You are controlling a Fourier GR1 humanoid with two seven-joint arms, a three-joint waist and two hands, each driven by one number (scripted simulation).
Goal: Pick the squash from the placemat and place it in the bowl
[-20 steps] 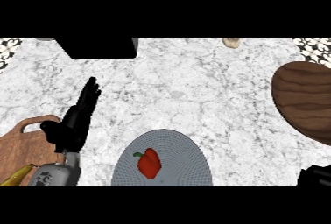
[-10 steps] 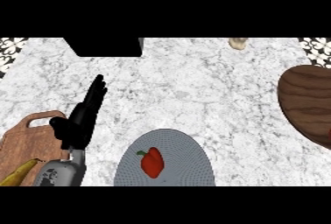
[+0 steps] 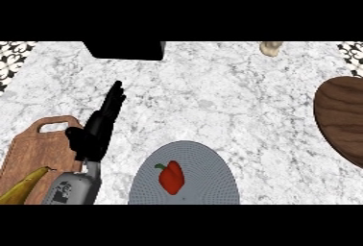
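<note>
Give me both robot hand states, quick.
Left robot hand: open, fingers straight, holding nothing.
Right robot hand: not in view.

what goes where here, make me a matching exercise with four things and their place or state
Things:
1. red vegetable
2. wooden bowl
3. banana
4. left hand

Place or state:
A. at the view's right edge
B. on the grey placemat
C. on the cutting board, lower left
D. open, fingers straight, by the board's right edge

Pairs: 1-B, 2-A, 3-C, 4-D
</note>
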